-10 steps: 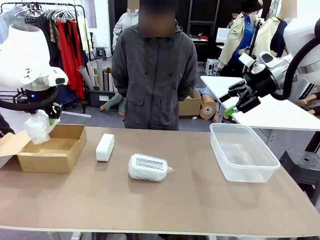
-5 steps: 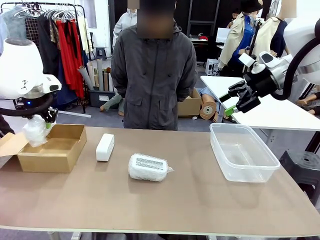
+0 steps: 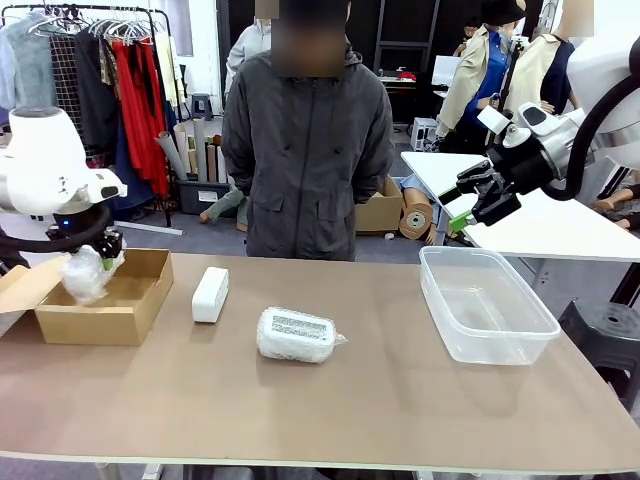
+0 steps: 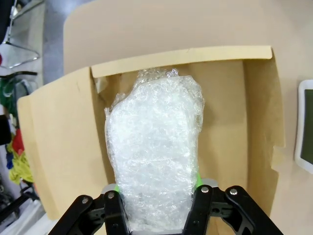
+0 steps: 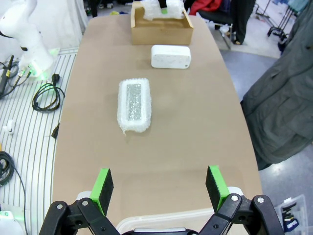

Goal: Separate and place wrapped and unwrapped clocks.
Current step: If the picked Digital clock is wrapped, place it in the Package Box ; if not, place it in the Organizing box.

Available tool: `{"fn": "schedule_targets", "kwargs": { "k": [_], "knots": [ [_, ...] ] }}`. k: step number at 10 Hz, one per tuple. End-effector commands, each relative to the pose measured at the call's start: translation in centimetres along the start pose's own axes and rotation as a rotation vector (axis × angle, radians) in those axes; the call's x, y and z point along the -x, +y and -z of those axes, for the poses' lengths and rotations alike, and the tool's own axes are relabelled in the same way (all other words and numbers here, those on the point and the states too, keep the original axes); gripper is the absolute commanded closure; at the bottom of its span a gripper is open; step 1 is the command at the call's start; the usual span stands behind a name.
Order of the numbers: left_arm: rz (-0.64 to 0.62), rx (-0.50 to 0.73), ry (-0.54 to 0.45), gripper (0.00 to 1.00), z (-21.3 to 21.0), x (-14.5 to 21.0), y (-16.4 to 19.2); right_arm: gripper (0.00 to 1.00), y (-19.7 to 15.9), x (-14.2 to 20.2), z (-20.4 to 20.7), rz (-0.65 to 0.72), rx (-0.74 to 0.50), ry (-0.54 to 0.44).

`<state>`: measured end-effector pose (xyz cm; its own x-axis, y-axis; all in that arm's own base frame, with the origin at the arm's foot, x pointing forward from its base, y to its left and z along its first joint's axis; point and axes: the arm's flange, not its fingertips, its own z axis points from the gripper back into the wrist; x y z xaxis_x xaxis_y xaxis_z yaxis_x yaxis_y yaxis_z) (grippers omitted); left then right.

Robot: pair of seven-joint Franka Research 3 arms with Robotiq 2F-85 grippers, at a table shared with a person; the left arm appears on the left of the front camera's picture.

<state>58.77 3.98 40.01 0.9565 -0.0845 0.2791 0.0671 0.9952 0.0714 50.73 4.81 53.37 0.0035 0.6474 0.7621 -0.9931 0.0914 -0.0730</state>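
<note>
My left gripper is shut on a wrapped clock, a white block in crinkly plastic, which hangs at the open brown cardboard box at the table's left end. In the left wrist view the wrapped clock sits between the fingers over the box's floor. A second wrapped clock lies mid-table. The bare white clock lies beside the box. My right gripper hangs open and empty, high above the clear tub. From the right wrist, the gripper looks down on both clocks.
A person in a dark jacket stands at the far edge, arms behind the back. The box's flap folds out to the left. Bare tabletop stretches along the near side.
The left gripper has sunk lower and a little to the right with the wrapped clock, toward the box's inside. The right arm has not moved.
</note>
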Motion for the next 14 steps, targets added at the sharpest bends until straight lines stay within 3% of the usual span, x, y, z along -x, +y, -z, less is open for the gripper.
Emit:
{"fn": "schedule_targets", "kwargs": {
  "k": [1, 13, 14],
  "knots": [
    [0.017, 0.02, -0.028, 1.0, -0.1, -0.5, 1.0, 0.0, 0.1, -0.1, 0.0, -0.007, 0.0, 0.001],
    [0.051, -0.076, 0.048, 1.0, 4.5, 1.2, 0.7, 0.0, 0.1, -0.1, 0.0, -0.007, 0.0, 0.001],
    [0.047, -0.071, 0.056, 0.94, 4.7, 1.3, 0.7, 0.0, 0.1, -0.1, 0.0, -0.007, 0.0, 0.001]
  ]
}}
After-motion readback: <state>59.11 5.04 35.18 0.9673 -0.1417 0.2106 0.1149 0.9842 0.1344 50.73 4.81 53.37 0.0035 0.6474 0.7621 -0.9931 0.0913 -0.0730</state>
